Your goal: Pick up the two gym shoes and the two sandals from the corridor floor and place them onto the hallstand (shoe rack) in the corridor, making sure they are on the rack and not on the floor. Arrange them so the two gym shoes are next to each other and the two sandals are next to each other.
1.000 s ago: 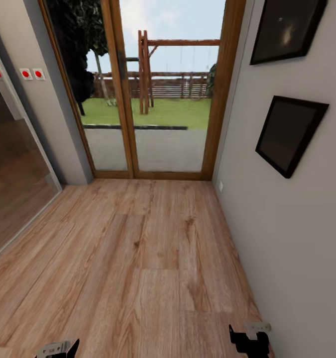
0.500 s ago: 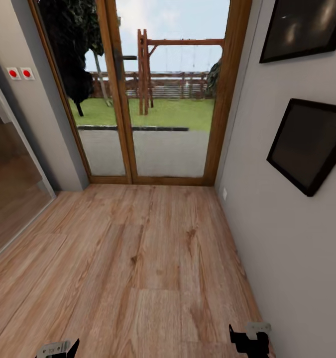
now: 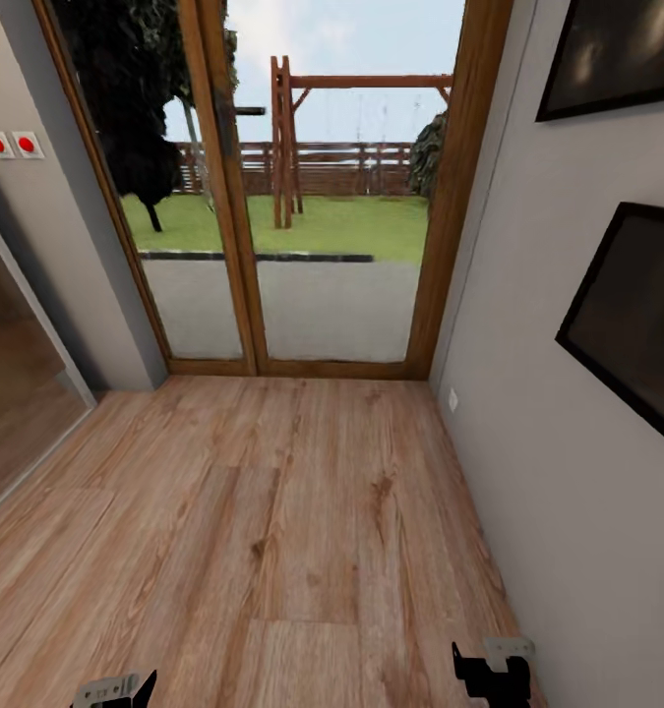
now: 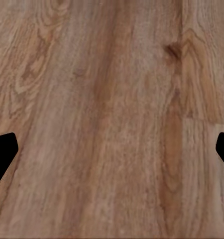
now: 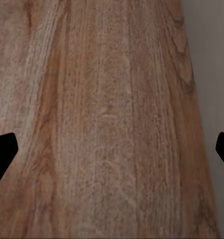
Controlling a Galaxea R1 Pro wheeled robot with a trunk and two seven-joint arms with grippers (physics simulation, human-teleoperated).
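Approach along corridor, head view with both wrist views. Whole head view shifted over the last second: glass door (image 3: 322, 246) drawn larger and nearer, dark framed pictures (image 3: 634, 313) slid outward along the wall (image 3: 548, 492), red switches (image 3: 12, 145) pushed toward the opposite edge. Read as travel of the base and camera toward the door, not as motion of any fixture. Both arms carried along unchanged, low and forward.

Left claw (image 4: 112, 152): released, dark fingertips (image 4: 2, 154) spread wide at either edge of its wrist view, nothing between them, bare floor (image 3: 272, 511) directly beneath. Right claw (image 5: 112, 152): likewise released and empty, floor planks beneath, pale wall just beside its outer finger.

Wood-grain floor stretching from under both claws up to the door threshold, well ahead of them; planks bare across that span. Whereabouts of the gym shoes, the sandals and the shoe rack: cannot tell from these views.

Meaning for the task, as a judgement: transit or search phase, no pickup begun, all four items yet to be collected. Door end of the corridor closing in ahead of the claws with nothing to grasp on the way, so a turn of the base or head probably needed next. Risk: right claw close to the wall, little clearance for swinging that way.
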